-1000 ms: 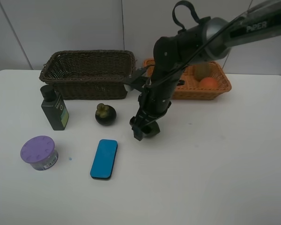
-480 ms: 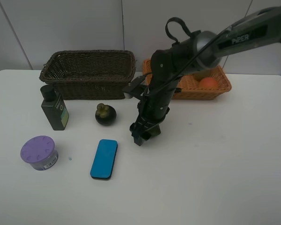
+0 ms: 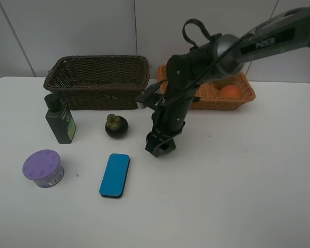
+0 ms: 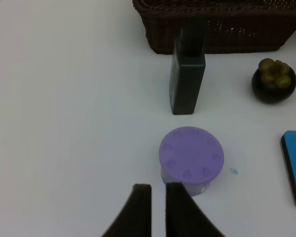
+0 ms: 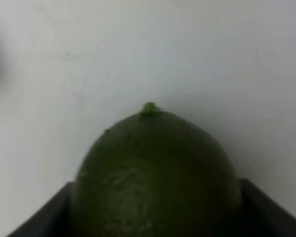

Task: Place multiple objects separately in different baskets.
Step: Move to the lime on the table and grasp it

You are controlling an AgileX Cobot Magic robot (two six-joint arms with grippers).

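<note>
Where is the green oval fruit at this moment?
In the exterior high view the green oval fruit is on the white table near the middle, between the jaws of the right gripper, right of the dark mangosteen and the blue eraser.

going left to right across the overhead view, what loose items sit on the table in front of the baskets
purple-lidded tub → dark green bottle → blue eraser → green fruit, between the right hand's fingers. The mangosteen overlaps the eraser's span, so it is left out.
</note>
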